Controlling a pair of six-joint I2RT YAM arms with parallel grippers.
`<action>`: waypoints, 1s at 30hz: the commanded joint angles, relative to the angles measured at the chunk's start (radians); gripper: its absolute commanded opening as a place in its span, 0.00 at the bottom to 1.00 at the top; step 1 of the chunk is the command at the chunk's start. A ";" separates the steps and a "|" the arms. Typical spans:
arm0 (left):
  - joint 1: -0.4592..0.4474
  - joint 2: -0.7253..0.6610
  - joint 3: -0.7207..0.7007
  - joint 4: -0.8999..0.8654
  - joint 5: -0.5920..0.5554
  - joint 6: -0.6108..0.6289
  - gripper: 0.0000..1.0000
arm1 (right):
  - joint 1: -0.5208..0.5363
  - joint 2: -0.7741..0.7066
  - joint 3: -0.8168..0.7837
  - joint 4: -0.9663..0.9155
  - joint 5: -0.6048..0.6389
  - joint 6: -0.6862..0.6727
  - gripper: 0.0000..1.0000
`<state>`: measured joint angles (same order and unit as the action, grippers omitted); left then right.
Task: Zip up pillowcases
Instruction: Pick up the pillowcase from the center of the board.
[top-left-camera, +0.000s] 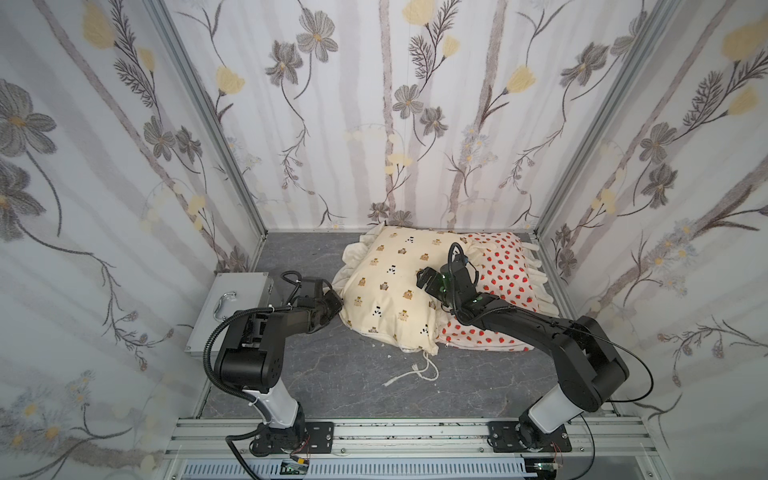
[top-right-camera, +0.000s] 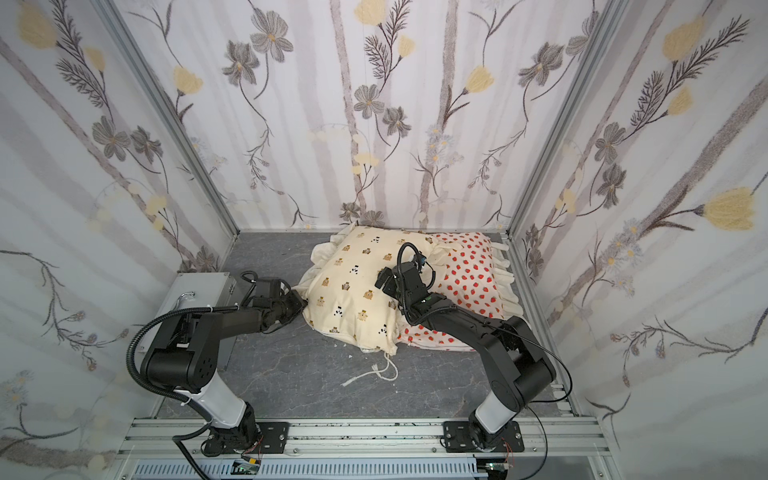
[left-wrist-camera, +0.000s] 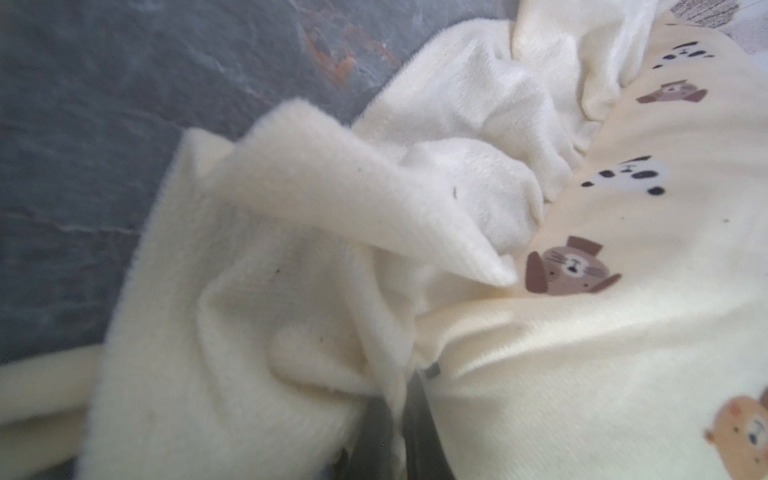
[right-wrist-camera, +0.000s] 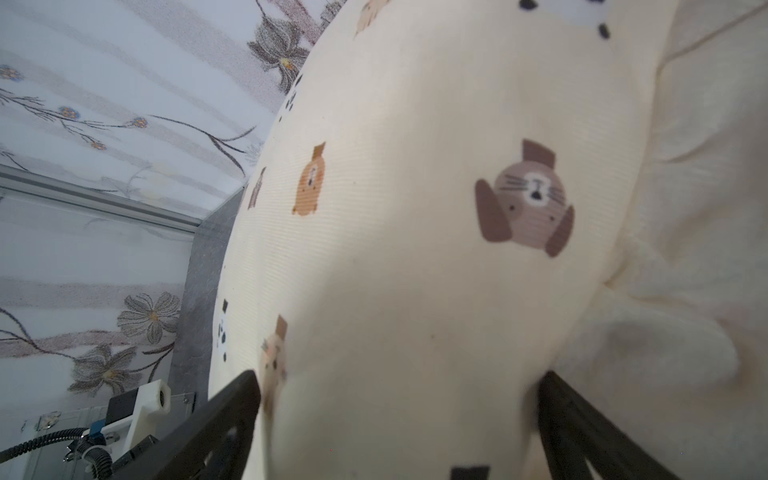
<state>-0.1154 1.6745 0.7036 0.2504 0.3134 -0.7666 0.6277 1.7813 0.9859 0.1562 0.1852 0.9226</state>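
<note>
Left jaws pinch bear pillowcase (top-left-camera: 390, 286) — right jaws wide.

My left arm (top-left-camera: 266, 328) stretches low toward the pillow's left edge. Its left gripper (top-left-camera: 337, 302) is pinched closed on the ruffle of the cream pillowcase (top-left-camera: 390, 299). My right arm (top-left-camera: 540, 328) bends leftward, and its right gripper (top-left-camera: 422, 281) has the jaws spread wide.
</note>
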 joint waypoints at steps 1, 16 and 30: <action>-0.003 -0.036 -0.012 0.025 0.048 0.008 0.00 | 0.007 0.019 0.028 0.057 -0.003 0.009 1.00; -0.075 -0.468 -0.169 -0.181 0.008 0.041 0.00 | 0.030 0.151 0.258 0.062 -0.049 -0.056 1.00; -0.241 -0.687 -0.272 -0.342 -0.126 0.002 0.00 | 0.032 -0.013 0.057 0.099 -0.007 -0.126 1.00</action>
<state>-0.3519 0.9890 0.4339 -0.0784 0.2214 -0.7452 0.6563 1.8191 1.0939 0.1844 0.1516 0.8173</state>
